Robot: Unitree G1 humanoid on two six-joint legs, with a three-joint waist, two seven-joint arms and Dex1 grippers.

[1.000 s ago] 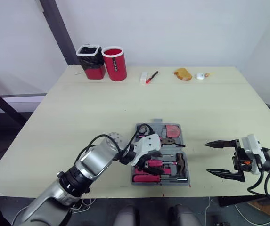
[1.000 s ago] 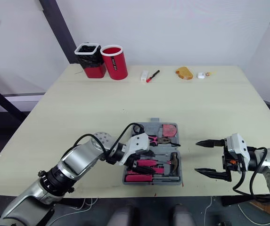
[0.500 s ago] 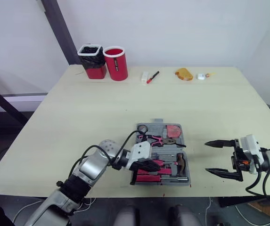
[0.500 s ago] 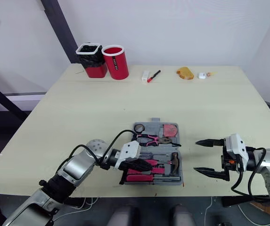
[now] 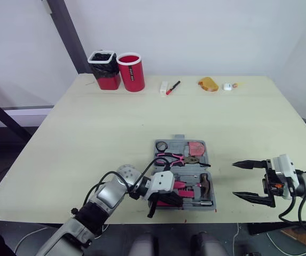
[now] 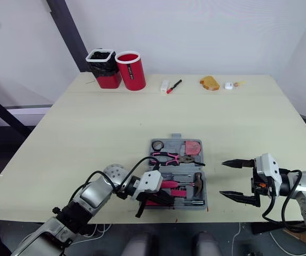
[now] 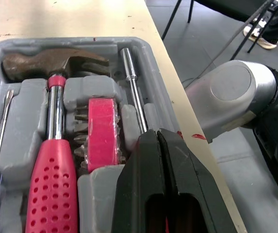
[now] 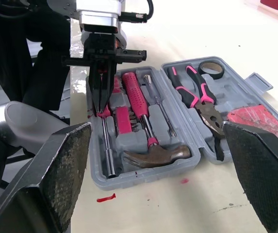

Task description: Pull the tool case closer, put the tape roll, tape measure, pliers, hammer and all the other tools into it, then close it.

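The left gripper [image 7: 157, 136] hangs over the near left corner of the open tool case [image 8: 143, 180], its two black fingers pressed together with nothing clearly between them. Just past its tips a metal rod [image 7: 133, 87] lies along the case's near wall. Beside the rod sits a pink bit holder [image 7: 102, 131], then the hammer [image 7: 55, 116], its head at the end away from this gripper, then a thin screwdriver [image 7: 0, 126]. Farther from the gripper, in the case's far half, lie the pliers [image 5: 182, 158], the tape roll [image 5: 161, 146] and the red tape measure [image 5: 197, 147]. The right gripper [image 5: 234, 180] hovers well apart from the case on its right side, fingers spread wide and empty, over the table [image 5: 88, 138]. Far beyond both grippers, at the table's back edge, stand two red containers [image 5: 132, 72] and a marker [image 5: 172, 87]
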